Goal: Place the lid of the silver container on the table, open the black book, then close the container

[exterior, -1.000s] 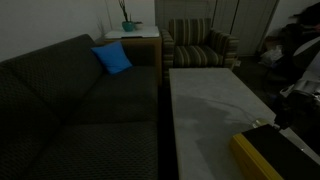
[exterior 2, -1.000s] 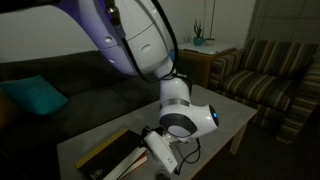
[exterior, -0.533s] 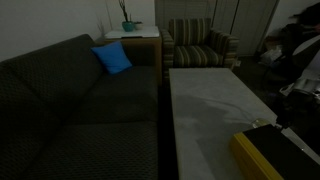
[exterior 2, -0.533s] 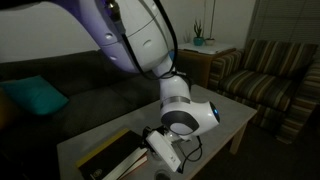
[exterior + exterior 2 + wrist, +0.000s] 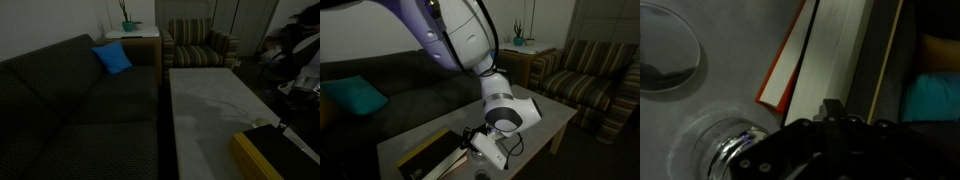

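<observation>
Gripper (image 5: 830,112) shut, fingers together, nothing betw. them, right at black book's (image 5: 837,50) pale page edge; contact unclear. Lid (image 5: 665,50) lies flat on worktop (image 5: 740,65), apart from silver container (image 5: 732,148). Container sits beside gripper, betw. lid & book. In an exterior view book (image 5: 268,156) lies at worktop's near end
</observation>
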Robot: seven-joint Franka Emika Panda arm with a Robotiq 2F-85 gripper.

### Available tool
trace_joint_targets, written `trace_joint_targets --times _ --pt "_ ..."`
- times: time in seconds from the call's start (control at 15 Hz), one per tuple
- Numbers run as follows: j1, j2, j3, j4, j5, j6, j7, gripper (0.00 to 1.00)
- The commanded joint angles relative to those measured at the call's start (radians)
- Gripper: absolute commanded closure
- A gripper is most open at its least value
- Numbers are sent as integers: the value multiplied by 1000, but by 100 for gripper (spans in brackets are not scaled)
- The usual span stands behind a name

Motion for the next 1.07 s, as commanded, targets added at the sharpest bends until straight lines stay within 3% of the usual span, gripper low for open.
trace_joint_targets --times 0.0,0.4,1.0 --pt "-22 10 16 27 -20 -65 -94 100" --pt "-32 15 25 35 -7 -128 -235 100" --pt "-27 16 36 45 2 -187 -282 100"
